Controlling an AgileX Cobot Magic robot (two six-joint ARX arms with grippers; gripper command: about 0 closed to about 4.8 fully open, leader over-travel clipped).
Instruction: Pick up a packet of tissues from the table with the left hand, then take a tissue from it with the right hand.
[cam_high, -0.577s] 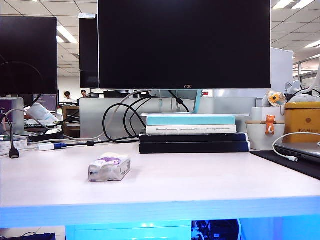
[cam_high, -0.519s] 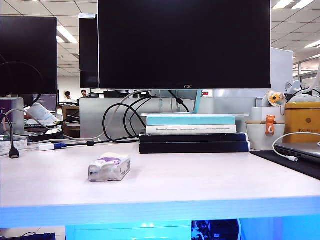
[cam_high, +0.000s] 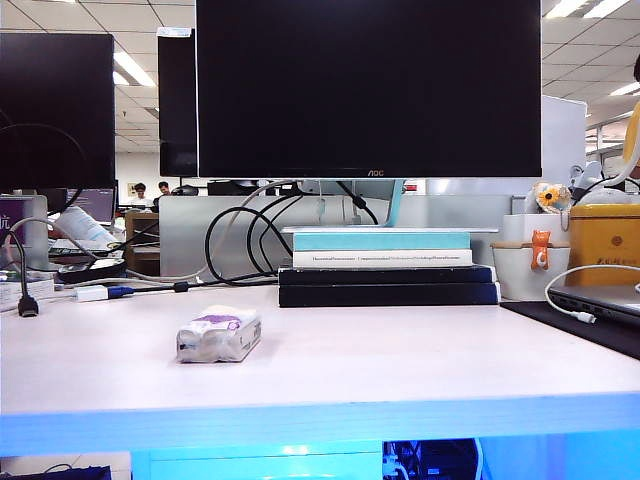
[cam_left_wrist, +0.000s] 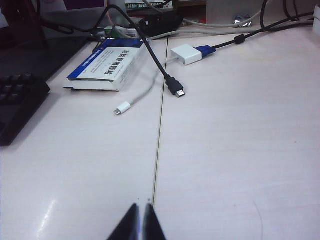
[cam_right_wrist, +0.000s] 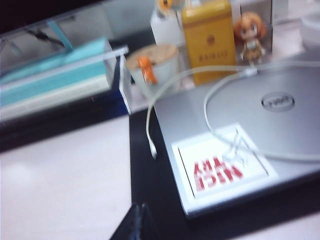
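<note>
Lying unseen by wrist cameras, the packet of tissues (cam_high: 219, 334) escapes the closed left gripper (cam_left_wrist: 139, 223) and right gripper (cam_right_wrist: 136, 222).

Pale wood-grain table (cam_high: 420, 360), packet of tissues (cam_high: 219, 334), stacked books (cam_high: 386, 265), cables (cam_high: 240, 245), closed laptop (cam_right_wrist: 235, 145)

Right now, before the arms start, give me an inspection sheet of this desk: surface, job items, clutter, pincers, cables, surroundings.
Surface: pale wood-grain table, blue front edge.
Job items: packet of tissues lying flat, left of centre, untouched; no loose tissue seen.
Clutter: stack of books behind; silver laptop on a black mat, yellow tin, blue-white box.
Pincers: left pincer shut, empty, above bare table; right pincer shut, empty, over the mat near the laptop.
Cables: black plug lead, white lead, white adapter; white cord across the laptop.
Surroundings: big dark monitor, open office behind.
</note>
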